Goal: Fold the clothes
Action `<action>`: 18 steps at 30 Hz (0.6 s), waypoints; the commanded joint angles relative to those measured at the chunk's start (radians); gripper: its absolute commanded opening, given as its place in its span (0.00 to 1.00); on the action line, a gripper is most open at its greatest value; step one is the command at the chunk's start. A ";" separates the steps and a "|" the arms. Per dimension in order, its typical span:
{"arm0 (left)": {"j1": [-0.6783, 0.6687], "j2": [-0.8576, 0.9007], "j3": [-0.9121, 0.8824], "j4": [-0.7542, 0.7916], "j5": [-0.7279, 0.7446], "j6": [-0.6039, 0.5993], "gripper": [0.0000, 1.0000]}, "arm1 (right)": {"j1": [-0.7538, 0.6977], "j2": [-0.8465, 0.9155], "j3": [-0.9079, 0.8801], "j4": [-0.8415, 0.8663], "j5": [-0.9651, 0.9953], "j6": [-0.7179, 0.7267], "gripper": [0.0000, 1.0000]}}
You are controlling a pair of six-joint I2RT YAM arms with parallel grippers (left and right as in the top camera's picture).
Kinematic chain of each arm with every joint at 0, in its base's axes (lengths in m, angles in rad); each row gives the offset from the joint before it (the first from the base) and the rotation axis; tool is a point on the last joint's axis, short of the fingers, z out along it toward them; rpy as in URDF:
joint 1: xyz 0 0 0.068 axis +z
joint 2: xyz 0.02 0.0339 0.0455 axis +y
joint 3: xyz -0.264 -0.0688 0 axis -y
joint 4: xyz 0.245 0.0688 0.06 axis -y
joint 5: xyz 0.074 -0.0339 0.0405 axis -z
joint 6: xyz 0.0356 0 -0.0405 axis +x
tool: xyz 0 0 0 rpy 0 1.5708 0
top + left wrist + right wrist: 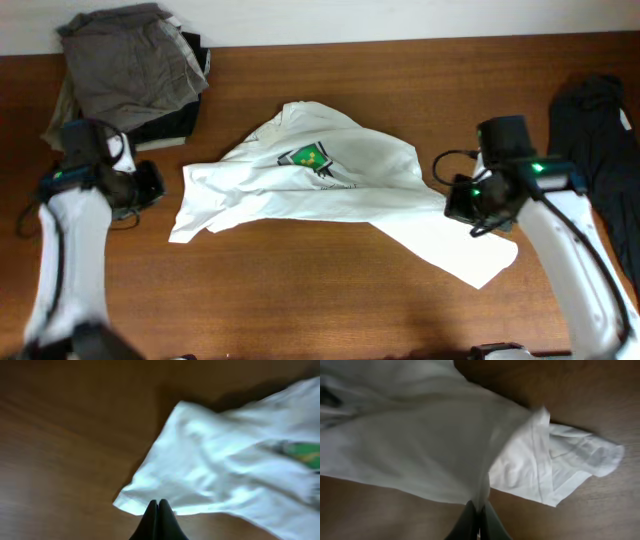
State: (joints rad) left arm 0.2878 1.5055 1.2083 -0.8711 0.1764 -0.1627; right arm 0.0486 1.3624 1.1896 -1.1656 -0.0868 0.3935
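The clothes, a white short-sleeved T-shirt (330,185), lie crumpled in the middle of the wooden table (300,300), with the small green label (305,155) facing up. My right gripper (455,200) is at the shirt's right side. The right wrist view shows the right gripper (479,506) shut, with a fold of the white T-shirt (420,445) pinched between the jaws and a sleeve (575,460) lying beyond. My left gripper (155,187) hovers just left of the shirt. In its own view the left gripper (158,503) is shut with nothing between its jaws, tips by the hem of the T-shirt (225,465).
A pile of grey, black and beige garments (130,70) sits at the back left corner. A dark navy garment (600,140) lies along the right edge. Bare wood runs along the front of the table.
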 commanded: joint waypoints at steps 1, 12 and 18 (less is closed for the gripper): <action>-0.005 -0.156 0.005 0.000 0.019 -0.009 0.01 | 0.003 -0.097 0.042 -0.013 0.011 0.011 0.04; -0.005 0.009 0.004 -0.048 0.023 0.001 0.65 | 0.003 -0.145 0.042 -0.035 0.009 0.007 0.04; -0.021 0.213 0.004 -0.069 0.053 0.087 0.63 | 0.003 -0.145 0.042 -0.035 0.010 0.007 0.04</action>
State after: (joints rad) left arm 0.2863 1.6260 1.2087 -0.9314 0.1989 -0.1551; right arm 0.0486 1.2163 1.2118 -1.2007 -0.0868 0.3935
